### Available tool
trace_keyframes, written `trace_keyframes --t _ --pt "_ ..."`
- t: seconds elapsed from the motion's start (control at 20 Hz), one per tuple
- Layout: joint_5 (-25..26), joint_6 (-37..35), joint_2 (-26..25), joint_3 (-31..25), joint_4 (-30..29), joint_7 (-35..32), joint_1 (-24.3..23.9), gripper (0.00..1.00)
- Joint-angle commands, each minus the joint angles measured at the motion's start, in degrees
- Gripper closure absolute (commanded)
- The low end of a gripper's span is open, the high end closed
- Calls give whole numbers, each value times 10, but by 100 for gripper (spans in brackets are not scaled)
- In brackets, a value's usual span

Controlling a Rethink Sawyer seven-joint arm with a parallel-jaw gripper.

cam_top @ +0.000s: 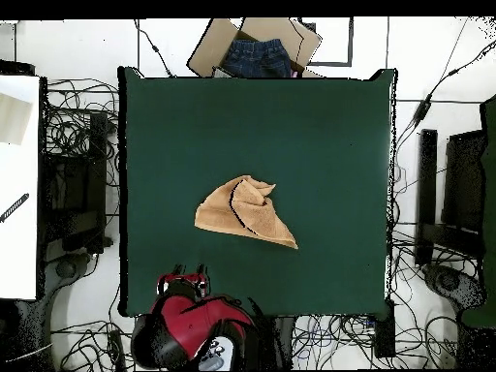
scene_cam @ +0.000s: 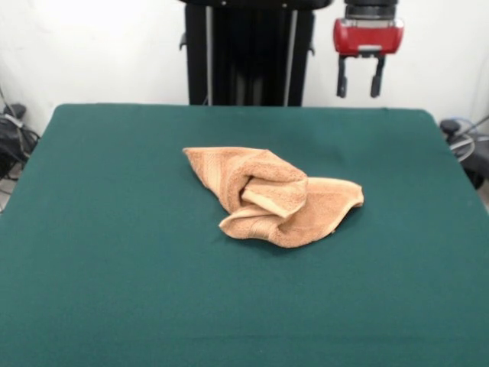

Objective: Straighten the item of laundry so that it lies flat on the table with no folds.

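Note:
The orange-tan towel, the item of laundry (scene_cam: pixel 275 197), lies crumpled near the middle of the dark green table (scene_cam: pixel 114 252), with a rolled fold on top and one corner pointing to the far left. In the overhead view the towel (cam_top: pixel 244 211) forms a bunched triangle on the table (cam_top: pixel 320 126). My gripper (scene_cam: pixel 359 77) hangs high above the table's far edge, up and to the right of the towel, open, with nothing between its fingers. From above, the gripper (cam_top: pixel 182 283) sits at the table's bottom edge, well clear of the towel.
A cardboard box holding dark blue cloth (cam_top: pixel 256 48) sits just beyond the table's top edge in the overhead view. Cables (cam_top: pixel 77 107) and equipment lie on the floor around the table. A white surface (cam_top: pixel 17 184) stands at the left.

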State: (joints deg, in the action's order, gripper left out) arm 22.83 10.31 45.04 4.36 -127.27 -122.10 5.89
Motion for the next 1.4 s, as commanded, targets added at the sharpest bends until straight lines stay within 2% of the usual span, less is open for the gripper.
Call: trace_keyframes --t 0.05,1.4 --pt "-11 -6 -3 -13 0 -67 7 0" --pt "-15 7 -7 8 3 -68 31 0"
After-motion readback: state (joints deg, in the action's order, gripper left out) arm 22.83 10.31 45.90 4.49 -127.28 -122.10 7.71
